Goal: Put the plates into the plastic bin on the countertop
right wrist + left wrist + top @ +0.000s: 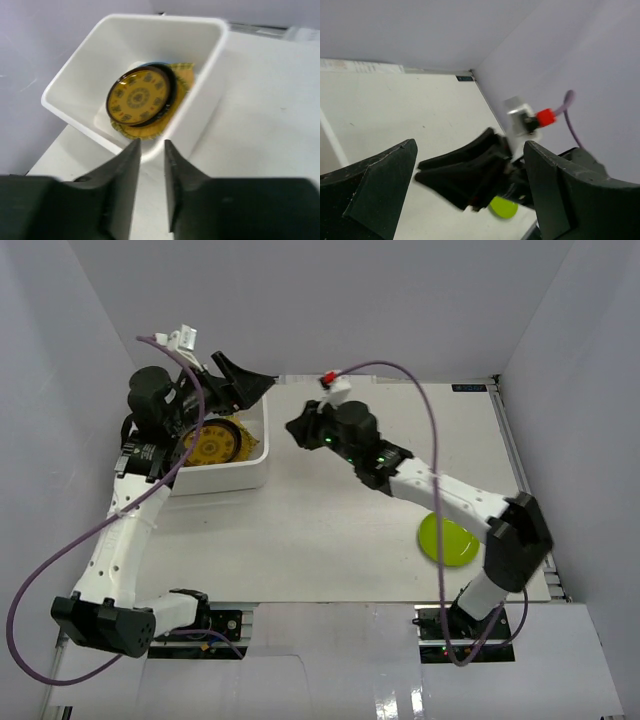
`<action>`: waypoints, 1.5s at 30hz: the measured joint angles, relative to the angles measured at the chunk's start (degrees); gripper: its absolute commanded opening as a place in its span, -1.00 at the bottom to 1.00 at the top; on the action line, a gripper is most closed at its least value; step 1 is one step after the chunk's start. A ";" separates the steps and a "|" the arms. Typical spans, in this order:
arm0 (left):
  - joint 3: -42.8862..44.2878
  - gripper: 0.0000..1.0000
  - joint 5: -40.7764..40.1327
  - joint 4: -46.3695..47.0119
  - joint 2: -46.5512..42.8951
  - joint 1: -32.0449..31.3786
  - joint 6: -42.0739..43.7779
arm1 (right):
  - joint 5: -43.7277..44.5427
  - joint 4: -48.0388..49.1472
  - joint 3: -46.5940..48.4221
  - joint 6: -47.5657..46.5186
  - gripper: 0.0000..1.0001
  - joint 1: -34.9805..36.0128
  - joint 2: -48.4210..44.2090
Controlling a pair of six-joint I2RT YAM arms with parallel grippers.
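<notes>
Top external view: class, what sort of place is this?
Probably a robot test cell, not a kitchen: plain white walls box in a bare white countertop, two arms are bolted at its edge, with one plastic bin and a lime green plate.
</notes>
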 measured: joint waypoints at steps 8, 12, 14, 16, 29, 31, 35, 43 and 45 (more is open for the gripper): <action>-3.61 0.36 -1.18 2.10 10.82 -22.34 0.98 | 3.10 2.40 -36.70 3.87 -0.83 -19.39 -40.30; -7.43 0.42 -5.49 1.22 19.04 -33.31 1.31 | 6.16 -6.23 -45.53 3.80 -0.80 -29.05 -57.96; -7.82 0.47 -8.15 1.05 23.69 -38.03 1.38 | 7.15 -10.12 -47.34 3.76 -0.71 -32.06 -65.09; -7.69 0.52 -10.88 1.03 28.68 -42.42 1.40 | 7.98 -13.68 -47.82 3.63 -0.53 -33.99 -71.01; 8.44 0.52 -20.98 2.21 54.27 -54.42 3.54 | -4.42 -21.18 -40.96 3.78 -0.44 -34.51 -78.93; 11.28 0.47 -22.25 1.90 56.85 -54.64 4.02 | -5.66 -21.29 -40.87 3.56 -0.43 -34.49 -79.08; 17.14 0.37 -25.49 0.22 61.31 -54.84 5.27 | -6.62 -21.75 -41.13 3.37 -0.42 -34.51 -79.47; 25.09 -0.78 -29.00 -1.62 67.14 -54.95 6.29 | -8.09 -21.70 -43.69 3.37 -0.41 -34.51 -80.35; 25.68 -1.00 -29.18 -1.25 67.06 -54.99 6.29 | -8.28 -21.77 -43.98 3.28 -0.40 -34.49 -80.32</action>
